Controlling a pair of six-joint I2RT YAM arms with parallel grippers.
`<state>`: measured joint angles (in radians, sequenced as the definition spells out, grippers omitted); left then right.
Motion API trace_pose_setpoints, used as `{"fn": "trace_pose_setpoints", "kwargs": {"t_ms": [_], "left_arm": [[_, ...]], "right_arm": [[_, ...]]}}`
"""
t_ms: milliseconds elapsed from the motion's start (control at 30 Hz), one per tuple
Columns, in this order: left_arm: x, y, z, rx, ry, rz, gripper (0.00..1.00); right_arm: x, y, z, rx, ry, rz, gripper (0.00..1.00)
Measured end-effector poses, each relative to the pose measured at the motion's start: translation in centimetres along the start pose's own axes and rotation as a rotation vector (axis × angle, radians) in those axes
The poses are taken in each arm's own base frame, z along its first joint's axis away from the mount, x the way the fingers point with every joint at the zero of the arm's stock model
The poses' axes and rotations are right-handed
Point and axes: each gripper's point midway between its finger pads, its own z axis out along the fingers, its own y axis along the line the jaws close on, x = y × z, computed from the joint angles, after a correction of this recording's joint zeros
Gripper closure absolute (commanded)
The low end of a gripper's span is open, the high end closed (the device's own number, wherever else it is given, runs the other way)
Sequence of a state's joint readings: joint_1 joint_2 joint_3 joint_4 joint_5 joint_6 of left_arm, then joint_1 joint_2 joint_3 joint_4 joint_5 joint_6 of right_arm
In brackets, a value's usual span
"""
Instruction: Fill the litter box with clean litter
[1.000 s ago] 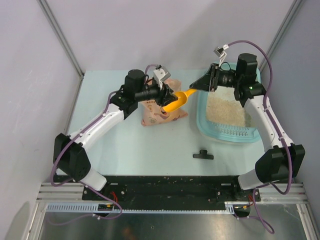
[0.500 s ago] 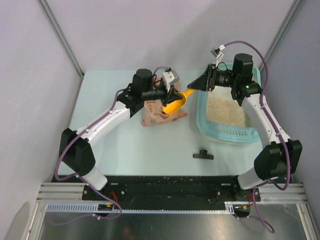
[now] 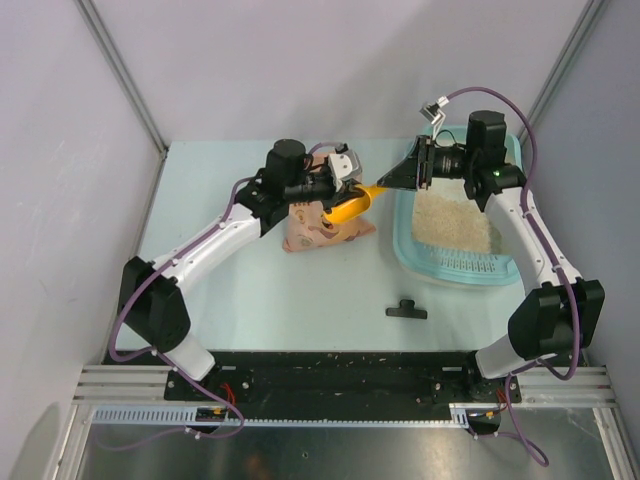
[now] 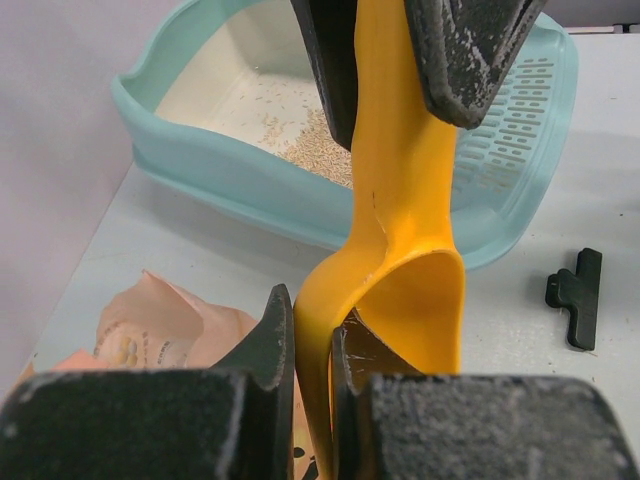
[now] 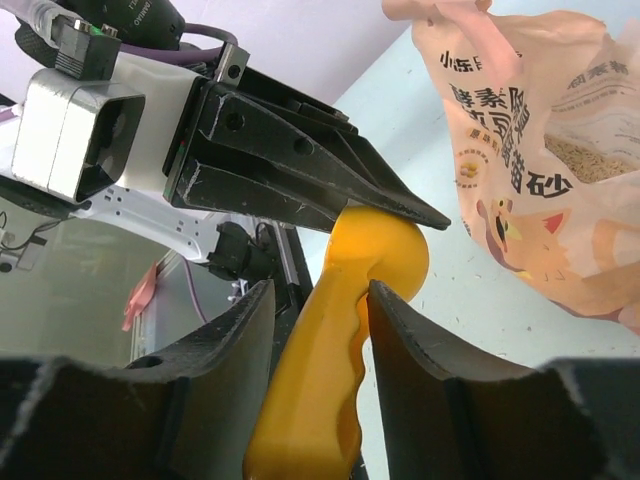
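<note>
The light-teal litter box [image 3: 402, 240] lies at the right, with pale clean litter [image 3: 455, 220] spread inside it. An orange scoop [image 3: 350, 207] hangs in the air between both arms, left of the box. My left gripper [image 3: 345, 195] is shut on the wall of the scoop's bowl [image 4: 400, 200], one finger inside and one outside. My right gripper [image 3: 395, 178] stands open around the scoop's handle [image 5: 320, 380], with a gap on one side. The left wrist view looks past the scoop to the litter box [image 4: 230, 180] and its litter [image 4: 310, 150].
A pink-orange printed bag [image 3: 310, 230] lies below the left gripper, its mouth open with granules showing [image 5: 590, 150]. A black clip [image 3: 406, 310] rests on the table in front of the litter box. Grey walls close in the table on three sides.
The left gripper moved right and closed on the scoop's bowl. The right gripper's jaws spread apart off the handle. The scoop stayed almost in place.
</note>
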<state>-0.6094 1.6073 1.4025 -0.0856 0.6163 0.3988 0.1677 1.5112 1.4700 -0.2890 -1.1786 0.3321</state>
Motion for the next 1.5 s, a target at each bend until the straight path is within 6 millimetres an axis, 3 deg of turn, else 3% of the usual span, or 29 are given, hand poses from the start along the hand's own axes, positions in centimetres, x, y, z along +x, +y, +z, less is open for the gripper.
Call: {"fn": "trace_pose_setpoints", "kwargs": {"t_ms": [100,267,333,367,467,500,667,700,800,967,1133,1433,1500], "left_arm": [[0.0,0.0,0.0,0.004,-0.003,0.002,1.0],[0.3,-0.1,-0.1,0.023,0.007,-0.032,1.0],[0.5,-0.1,0.1,0.036,0.011,-0.049,1.0],[0.6,-0.1,0.2,0.047,0.011,-0.057,1.0],[1.0,-0.3,0.5,0.074,0.013,-0.074,0.73],[1.1,-0.3,0.6,0.08,0.013,-0.078,0.57],[0.7,1.5,-0.1,0.038,0.008,-0.075,0.3],[0.4,2.4,-0.4,0.008,0.007,-0.065,0.2],[-0.3,5.7,-2.0,-0.115,0.02,-0.011,0.13],[-1.3,11.0,-5.6,-0.308,0.048,0.081,0.12],[0.5,13.9,-8.2,-0.398,0.133,0.107,0.13],[5.3,13.2,-7.8,-0.37,0.277,0.029,0.23],[5.8,13.1,-8.0,-0.368,0.298,0.023,0.31]], "right_arm": [[0.1,-0.1,-0.1,-0.003,0.002,0.001,0.58],[0.2,-0.8,-0.2,0.025,0.001,-0.042,0.8],[0.4,-1.1,-0.2,0.034,0.007,-0.061,0.99],[0.5,-1.3,-0.3,0.038,0.009,-0.07,1.0],[0.9,-1.6,-0.5,0.051,0.018,-0.074,1.0],[0.9,-1.8,-0.6,0.057,0.019,-0.07,1.0],[0.3,-3.0,-2.2,0.123,0.0,-0.038,1.0],[-0.4,-3.4,-2.9,0.156,-0.013,-0.032,1.0],[-3.3,-4.5,-5.0,0.262,-0.069,-0.064,1.0],[-5.2,-6.0,-7.4,0.378,-0.128,-0.084,1.0],[-5.1,-6.8,-7.9,0.421,-0.132,-0.065,1.0],[-5.0,-8.0,-8.5,0.492,-0.131,-0.076,1.0],[-4.9,-8.2,-8.6,0.507,-0.126,-0.083,1.0]]}}
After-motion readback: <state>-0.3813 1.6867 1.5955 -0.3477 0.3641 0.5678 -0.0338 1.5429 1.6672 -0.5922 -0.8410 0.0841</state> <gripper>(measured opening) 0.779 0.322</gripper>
